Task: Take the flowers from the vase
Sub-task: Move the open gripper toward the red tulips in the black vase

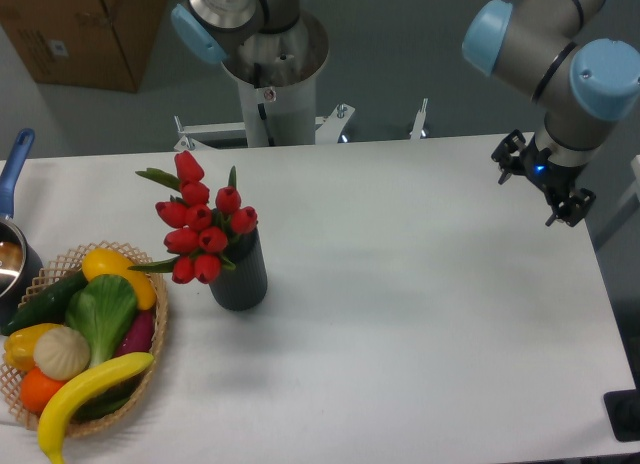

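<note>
White table (pixel 420 314), cardboard box (pixel 90 29) behind, grey floor.

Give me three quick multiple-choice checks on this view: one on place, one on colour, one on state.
1. Where is the vase?
A. right of the basket
B. inside the basket
C. at the table's right edge

2. What colour are the flowers?
A. yellow
B. red
C. white

3. What is the hand holding?
A. the flowers
B. a banana
C. nothing

Answers:
1. A, the vase stands on the table beside the basket's right rim.
2. B, the buds are red.
3. C, the hand hangs at the far right, well away from the flowers, which sit in the vase.
</note>
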Robot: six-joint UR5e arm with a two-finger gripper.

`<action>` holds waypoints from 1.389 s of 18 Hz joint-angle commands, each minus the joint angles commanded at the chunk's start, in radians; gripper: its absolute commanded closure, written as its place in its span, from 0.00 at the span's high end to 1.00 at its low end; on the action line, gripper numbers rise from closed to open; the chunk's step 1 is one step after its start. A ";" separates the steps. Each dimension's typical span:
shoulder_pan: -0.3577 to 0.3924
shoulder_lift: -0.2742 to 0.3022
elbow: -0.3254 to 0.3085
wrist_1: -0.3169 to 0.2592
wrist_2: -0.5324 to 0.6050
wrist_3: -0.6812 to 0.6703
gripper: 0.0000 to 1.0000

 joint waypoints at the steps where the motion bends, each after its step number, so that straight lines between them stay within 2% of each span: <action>1: 0.000 0.000 0.000 0.000 0.000 0.000 1.00; 7: -0.009 0.012 -0.005 0.002 -0.020 0.002 1.00; 8: -0.003 0.032 -0.040 0.006 -0.102 0.000 1.00; 10: 0.009 0.078 -0.096 0.063 -0.292 -0.020 1.00; 12: 0.015 0.155 -0.214 0.107 -0.429 -0.047 1.00; 13: 0.018 0.179 -0.250 0.126 -0.478 -0.054 1.00; 16: -0.015 0.204 -0.302 0.120 -0.607 -0.055 1.00; 18: -0.050 0.224 -0.374 0.123 -0.649 -0.055 1.00; 20: -0.054 0.248 -0.440 0.127 -0.722 -0.049 1.00; 21: -0.052 0.279 -0.490 0.130 -0.835 -0.052 1.00; 22: -0.052 0.300 -0.515 0.130 -0.913 -0.051 1.00; 25: -0.055 0.308 -0.534 0.130 -1.031 -0.057 1.00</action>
